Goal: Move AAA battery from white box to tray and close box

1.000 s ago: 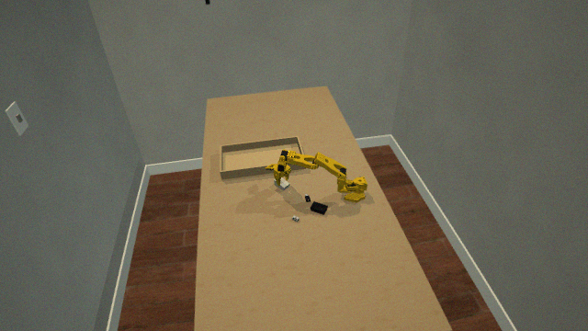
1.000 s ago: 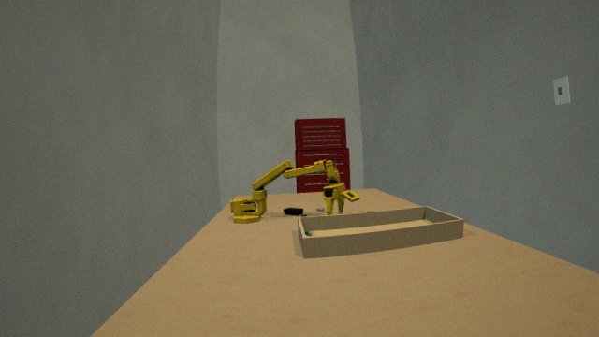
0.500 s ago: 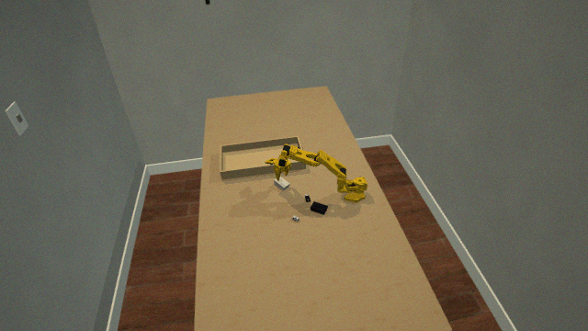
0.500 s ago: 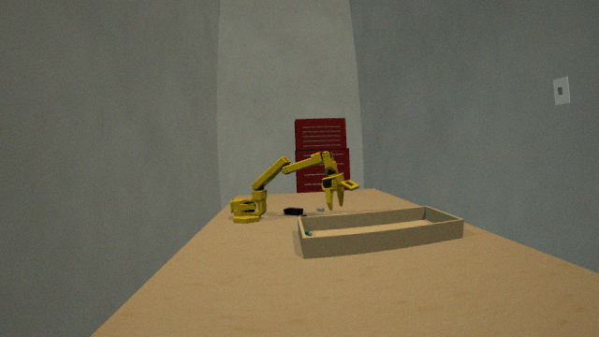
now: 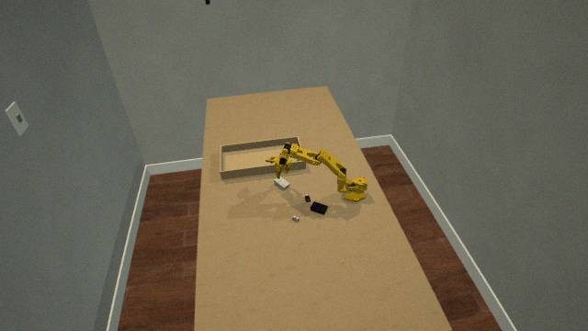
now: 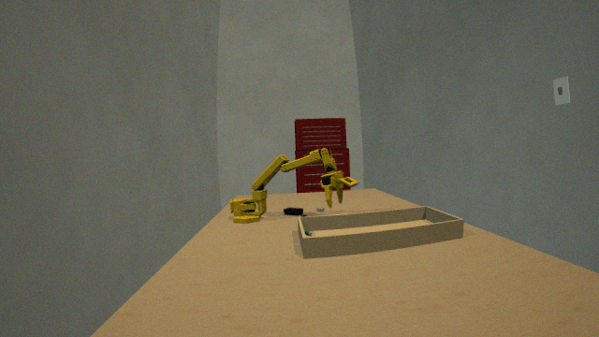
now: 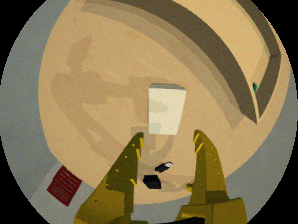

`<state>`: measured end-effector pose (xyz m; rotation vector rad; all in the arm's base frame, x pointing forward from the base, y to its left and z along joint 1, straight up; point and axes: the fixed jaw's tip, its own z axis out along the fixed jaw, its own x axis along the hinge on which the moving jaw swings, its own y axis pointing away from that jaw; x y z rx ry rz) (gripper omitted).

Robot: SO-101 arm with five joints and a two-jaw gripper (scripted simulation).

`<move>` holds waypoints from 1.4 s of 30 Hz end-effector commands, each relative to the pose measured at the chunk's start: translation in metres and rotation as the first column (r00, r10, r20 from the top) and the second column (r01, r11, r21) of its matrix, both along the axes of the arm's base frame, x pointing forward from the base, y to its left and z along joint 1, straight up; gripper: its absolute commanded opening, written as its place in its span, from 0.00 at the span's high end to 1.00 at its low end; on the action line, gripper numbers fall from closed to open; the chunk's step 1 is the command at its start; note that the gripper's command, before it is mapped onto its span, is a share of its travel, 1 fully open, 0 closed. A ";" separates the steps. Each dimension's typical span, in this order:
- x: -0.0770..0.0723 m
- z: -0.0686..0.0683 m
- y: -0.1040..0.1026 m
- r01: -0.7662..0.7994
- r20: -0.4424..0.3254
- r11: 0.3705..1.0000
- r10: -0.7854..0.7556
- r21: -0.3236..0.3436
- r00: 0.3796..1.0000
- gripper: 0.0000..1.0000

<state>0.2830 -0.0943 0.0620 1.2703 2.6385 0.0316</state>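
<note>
Gripper: jaws parted a little, nothing held between them. It hangs over the table, above the white box, without touching it.

White box: a small matte block with flat faces and sharp edges. It is standing on the table just outside the tray's near wall. The top face reads as a seated lid, so the box is judged closed, though squareness cannot be confirmed at this size.

Tray: long and shallow, with tan board-like walls. A small teal cylinder, taken to be the AAA battery, lies inside at one end corner.

Further off, a black box and two small loose items lie on the table, too small to identify.

Risks:
- If the lid is tilted or not fully down, closure would fail. A light press may be needed.
- A descent off-centre could catch the box edge with a finger and push it against the tray wall.
- The battery is round, so it could be set rolling if the tray is knocked.
</note>
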 end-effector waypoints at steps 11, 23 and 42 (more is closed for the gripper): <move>0.002 0.020 -0.003 -0.002 0.066 1.000 0.004 -0.026 0.998 0.72; 0.002 0.024 -0.003 -0.005 0.081 0.999 0.008 -0.033 0.997 0.72; 0.002 0.026 -0.003 -0.006 0.088 0.999 0.010 -0.036 0.996 0.72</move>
